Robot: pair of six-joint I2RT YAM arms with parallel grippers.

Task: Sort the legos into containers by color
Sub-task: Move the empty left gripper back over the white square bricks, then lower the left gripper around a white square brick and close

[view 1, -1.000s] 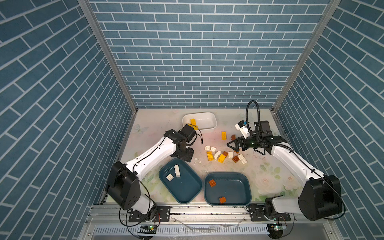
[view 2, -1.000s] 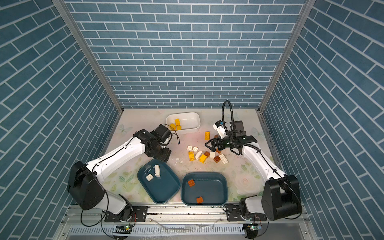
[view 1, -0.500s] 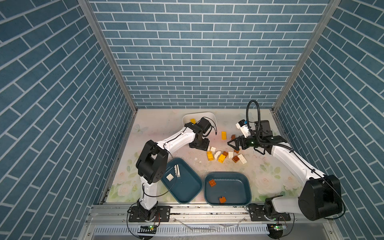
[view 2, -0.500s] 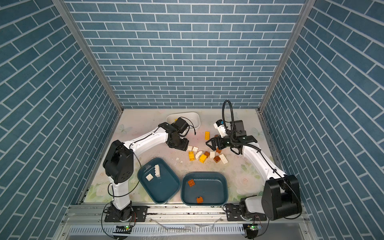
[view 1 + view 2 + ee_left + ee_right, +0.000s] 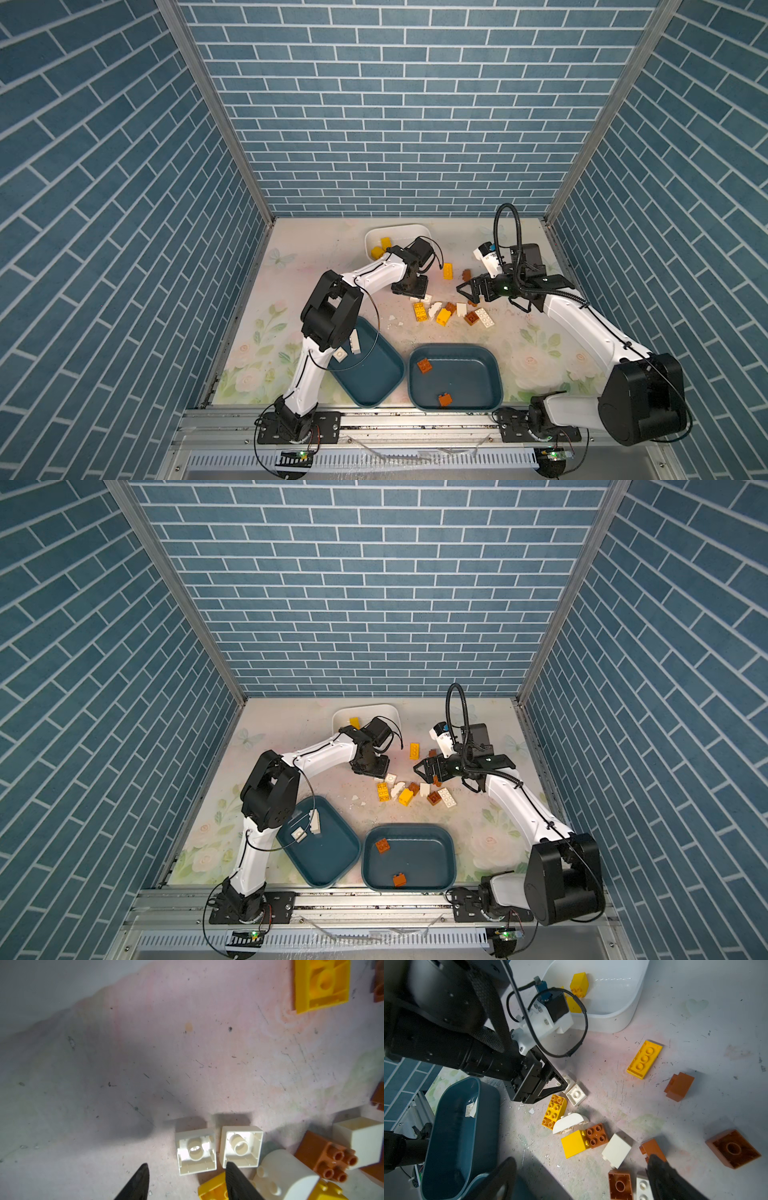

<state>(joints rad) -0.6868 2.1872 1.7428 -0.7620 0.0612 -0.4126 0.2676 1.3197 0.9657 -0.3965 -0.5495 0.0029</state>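
Loose legos lie mid-table: a yellow plate, a yellow brick, a curved white piece, brown-orange bricks and a long white one. My left gripper is open and low over two upturned white bricks. Its tips straddle the near edge of one white brick, and the other white brick lies beside it. My right gripper hangs wide open over the pile's right side, holding nothing.
The white tub at the back holds yellow bricks. In front, the left teal tub holds white bricks. The right teal tub holds two brown-orange bricks. White crumbs dot the mat.
My left arm has swung right from beside the left teal tub to the pile's left edge. The right arm has stayed where it was.
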